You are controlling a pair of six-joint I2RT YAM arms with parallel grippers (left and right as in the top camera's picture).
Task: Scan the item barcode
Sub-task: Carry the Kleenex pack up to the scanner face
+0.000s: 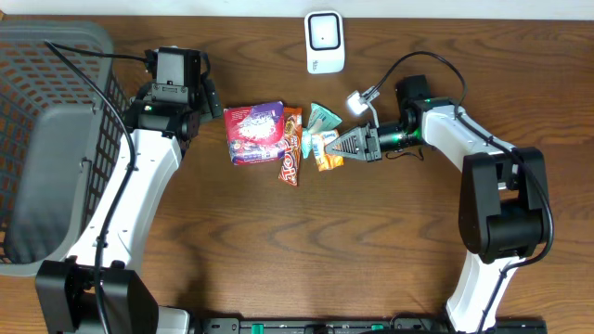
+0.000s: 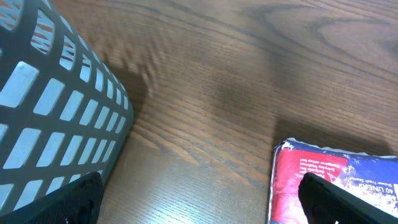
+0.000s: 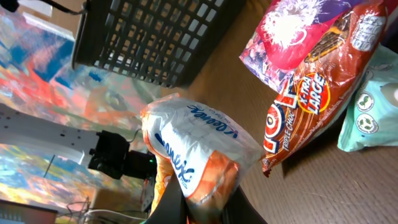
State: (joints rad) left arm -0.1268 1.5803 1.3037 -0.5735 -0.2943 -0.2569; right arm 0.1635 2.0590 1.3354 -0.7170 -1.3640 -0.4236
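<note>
My right gripper [image 1: 340,147] is shut on a white and orange Kleenex tissue pack [image 1: 322,148], turned on its side. In the right wrist view the pack [image 3: 196,149] sits pinched between the dark fingers [image 3: 169,204] of that gripper [image 3: 208,200]. The white barcode scanner [image 1: 325,42] stands at the table's back edge, above the pack. My left gripper [image 1: 206,100] is open with nothing in it, just left of a purple snack packet [image 1: 254,133]. In the left wrist view its fingertips [image 2: 78,199] frame bare wood, with this gripper [image 2: 199,208] beside the packet's red back [image 2: 336,180].
A brown chocolate bar [image 1: 291,147] and a teal packet [image 1: 324,116] lie between the purple packet and the tissue pack. A grey mesh basket [image 1: 46,139] fills the left side, close to the left arm. A cable loops over the right arm.
</note>
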